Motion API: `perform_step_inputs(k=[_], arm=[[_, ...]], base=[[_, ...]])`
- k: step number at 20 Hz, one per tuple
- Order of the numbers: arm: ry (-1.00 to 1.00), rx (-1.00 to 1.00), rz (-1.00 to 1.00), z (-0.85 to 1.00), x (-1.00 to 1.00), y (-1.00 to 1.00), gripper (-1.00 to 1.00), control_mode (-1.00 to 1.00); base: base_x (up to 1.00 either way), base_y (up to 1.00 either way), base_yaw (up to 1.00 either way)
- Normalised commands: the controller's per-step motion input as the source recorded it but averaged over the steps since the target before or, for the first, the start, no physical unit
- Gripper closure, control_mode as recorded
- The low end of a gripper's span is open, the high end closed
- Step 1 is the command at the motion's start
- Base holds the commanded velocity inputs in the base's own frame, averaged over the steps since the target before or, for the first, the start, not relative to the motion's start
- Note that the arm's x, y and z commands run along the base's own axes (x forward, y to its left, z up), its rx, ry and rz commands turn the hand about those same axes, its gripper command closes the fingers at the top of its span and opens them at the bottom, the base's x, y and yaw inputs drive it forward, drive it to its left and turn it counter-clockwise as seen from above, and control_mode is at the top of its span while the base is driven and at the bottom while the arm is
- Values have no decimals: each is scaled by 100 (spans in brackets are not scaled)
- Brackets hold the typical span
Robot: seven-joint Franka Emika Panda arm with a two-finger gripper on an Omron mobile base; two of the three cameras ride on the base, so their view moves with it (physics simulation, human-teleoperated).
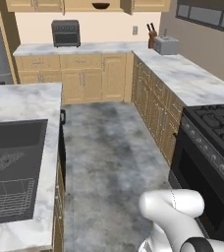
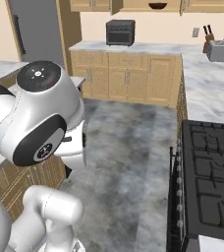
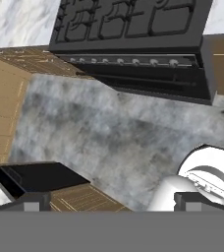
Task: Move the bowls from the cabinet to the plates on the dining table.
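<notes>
Facing a light tan panelled wall cabinet (image 1: 84, 5) whose open gap shows a wide, shallow dark brown wooden bowl (image 1: 100, 6).

The two-finger gripper (image 3: 109, 201) hangs released and empty, its small dark tips wide apart above mottled grey stone floor (image 3: 119, 133) and a boxy black oven (image 3: 133, 44). A veined white-grey marble counter (image 1: 109, 47) carries a squat black toaster oven (image 1: 66, 33) and a rounded silver toaster (image 1: 166, 45).

White arm (image 2: 35, 118) folded close above its base, end effector (image 3: 112, 203) wide open, empty.
</notes>
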Motion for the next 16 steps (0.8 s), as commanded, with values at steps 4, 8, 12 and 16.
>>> perform_step_inputs(k=[4, 8, 12, 16], arm=[[0, 0, 0, 0, 0, 0, -100, 100], [0, 0, 0, 0, 0, 0, -100, 100], [0, 0, 0, 0, 0, 0, -100, 100], [0, 0, 0, 0, 0, 0, -100, 100]], base=[[62, 0, 0], [62, 0, 0], [62, 1, 0], [62, 2, 1]])
